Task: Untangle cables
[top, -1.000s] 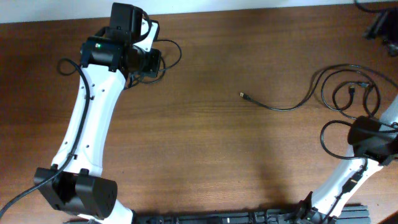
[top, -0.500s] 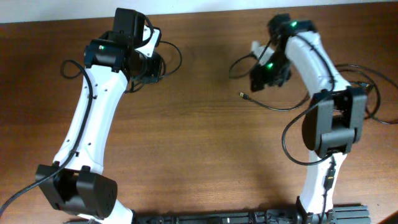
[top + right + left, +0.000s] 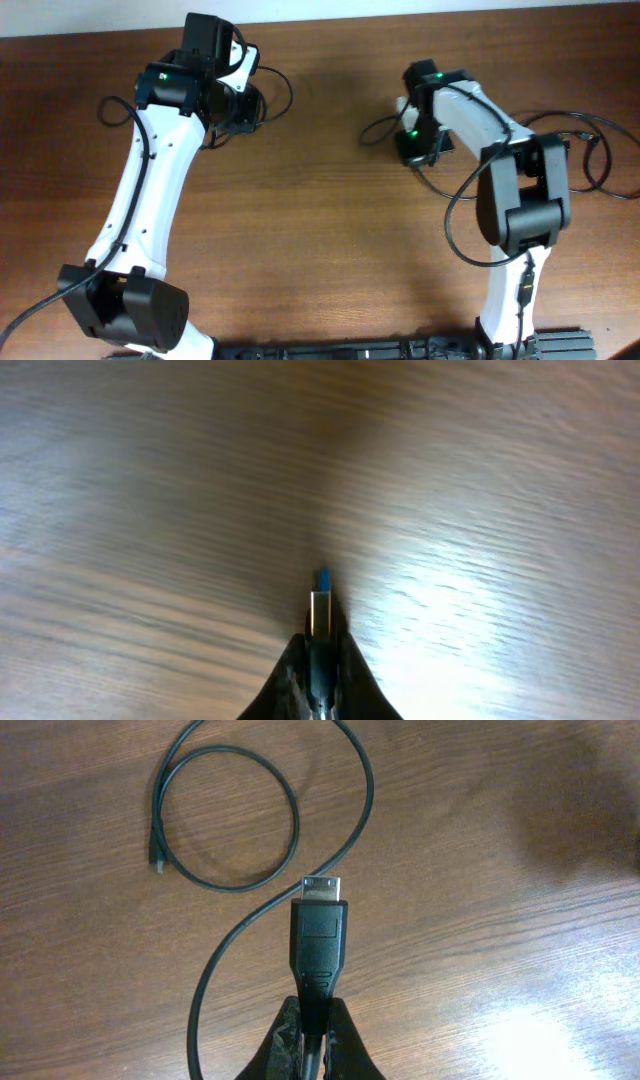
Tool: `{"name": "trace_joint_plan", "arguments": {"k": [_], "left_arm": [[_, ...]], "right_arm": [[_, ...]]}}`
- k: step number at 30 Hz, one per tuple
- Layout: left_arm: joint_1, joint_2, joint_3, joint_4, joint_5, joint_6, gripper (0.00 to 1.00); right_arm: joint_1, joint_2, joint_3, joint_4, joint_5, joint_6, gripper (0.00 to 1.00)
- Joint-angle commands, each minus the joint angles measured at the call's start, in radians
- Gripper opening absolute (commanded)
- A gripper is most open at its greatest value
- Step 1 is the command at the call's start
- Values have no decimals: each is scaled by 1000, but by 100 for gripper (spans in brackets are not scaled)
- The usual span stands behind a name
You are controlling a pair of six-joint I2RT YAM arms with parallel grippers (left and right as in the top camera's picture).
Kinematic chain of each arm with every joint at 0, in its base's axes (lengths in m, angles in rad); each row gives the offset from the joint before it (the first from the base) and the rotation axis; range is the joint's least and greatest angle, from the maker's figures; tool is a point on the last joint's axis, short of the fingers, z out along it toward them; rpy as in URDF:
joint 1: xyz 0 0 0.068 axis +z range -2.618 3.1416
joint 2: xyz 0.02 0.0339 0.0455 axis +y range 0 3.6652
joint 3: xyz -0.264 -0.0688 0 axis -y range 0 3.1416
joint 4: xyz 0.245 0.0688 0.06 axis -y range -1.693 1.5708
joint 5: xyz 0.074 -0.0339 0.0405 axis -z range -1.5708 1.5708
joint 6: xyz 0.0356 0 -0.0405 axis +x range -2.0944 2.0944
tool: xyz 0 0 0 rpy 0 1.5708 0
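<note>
**A:** Starting at the left, what has the left gripper [image 3: 314,1020] got?

**B:** Its fingers are pinched tight on a broad black plug [image 3: 321,935] with a metal tip. A thin cable [image 3: 366,800] runs in an S-bend on the table [image 3: 500,870], passing under that plug. Beyond it the cable coils into a loop ending in a tiny connector [image 3: 155,855].

**A:** Where is that, seen from above?

**B:** Left of the centre of the table. The cable curls just to the right of the gripper.

**A:** And the right gripper [image 3: 320,645]?

**B:** It is closed on a narrow plug [image 3: 321,598] with a blue tip. Its own view is blurred and shows only wood. From above it sits right of centre.

**A:** The other cables [image 3: 565,113]?

**B:** They lie in loose overlapping loops by the right edge, partly hidden behind the right arm [image 3: 520,190].
</note>
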Motion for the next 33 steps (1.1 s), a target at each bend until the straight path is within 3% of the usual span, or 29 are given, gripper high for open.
{"name": "trace_joint_plan", "arguments": {"k": [1,5,12,13,15,17,21,28,31,33], "left_arm": [[-3,6,-4,-13,4,-10,2],[-3,6,-8,-25,4,-10,2],[-3,6,-8,-25,4,-10,2],[-3,6,-8,-25,4,-10,2],[-3,6,-8,-25,4,-10,2],[-3,6,-8,-24,4,-10,1],[-3,6,-8,-26,4,-11,1],[-10,6,-8,-18,21,-18,2],[-10,6,-8,54,338,-11,0],[-10,6,-8,135,798,154,0]], "right_arm": [[-153,-118,138,-19,23,269,4],[-449,-244,265,-44,8,335,4],[-927,-252,238,-145,26,408,4],[-989,-252,229,-145,10,433,10],[-1057,-252,227,-138,-75,431,47],[-1064,-252,227,-138,-109,422,66],[-995,-251,227,-138,-114,383,70],[-747,-240,225,-154,-114,218,71],[-597,-240,225,-146,-114,128,72],[-521,-240,225,-130,-114,127,73]]}}
